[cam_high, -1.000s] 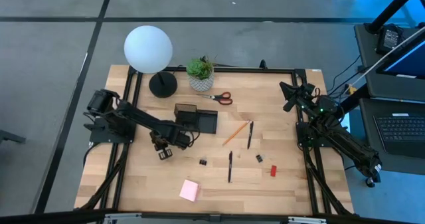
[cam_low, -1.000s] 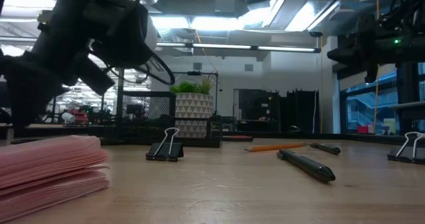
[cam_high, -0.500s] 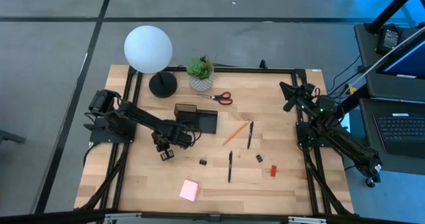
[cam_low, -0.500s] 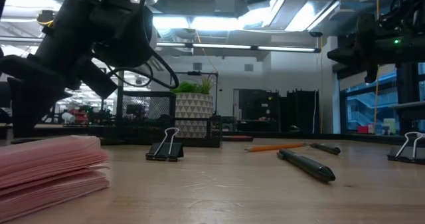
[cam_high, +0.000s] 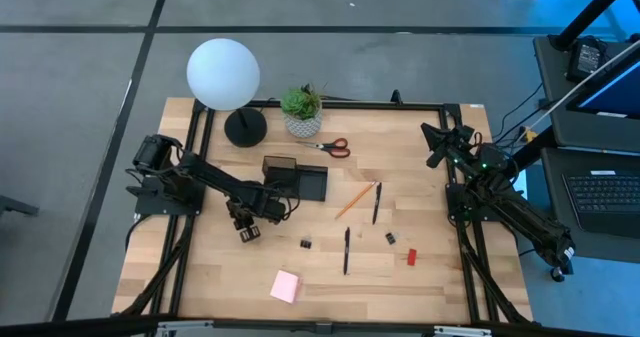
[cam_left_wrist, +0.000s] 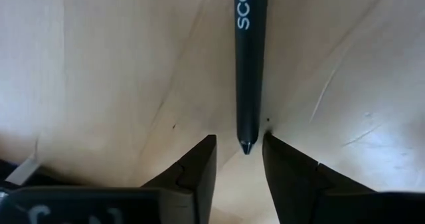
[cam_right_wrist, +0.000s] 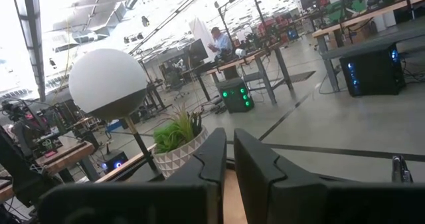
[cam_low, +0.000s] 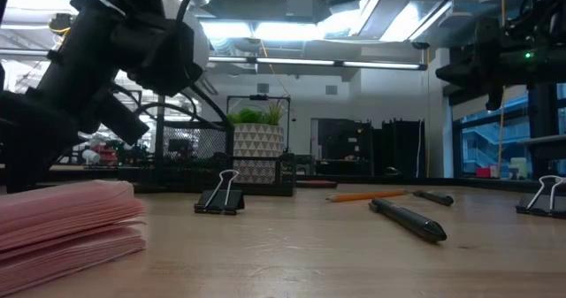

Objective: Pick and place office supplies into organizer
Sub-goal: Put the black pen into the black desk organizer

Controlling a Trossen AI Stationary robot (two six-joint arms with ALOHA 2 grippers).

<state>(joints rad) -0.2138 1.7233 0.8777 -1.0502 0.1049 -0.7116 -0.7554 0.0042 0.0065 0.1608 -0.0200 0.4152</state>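
Left gripper (cam_left_wrist: 239, 161) hovers, fingers spread either side of a black pen's (cam_left_wrist: 246, 64) tip on the wooden desk (cam_left_wrist: 99, 71); the grab looks next. Right gripper (cam_right_wrist: 229, 159) waits raised, fingers pressed nearly together.

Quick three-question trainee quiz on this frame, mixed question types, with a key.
1. True or false: the pink sticky-note pad lies outside the organizer.
2. In its wrist view, what sits between the open fingers of the left gripper? A) the tip of a black pen B) an orange pencil C) a binder clip
3. Fill in: the scissors lie right beside the ___.

Key: 1 true; 2 A; 3 potted plant.
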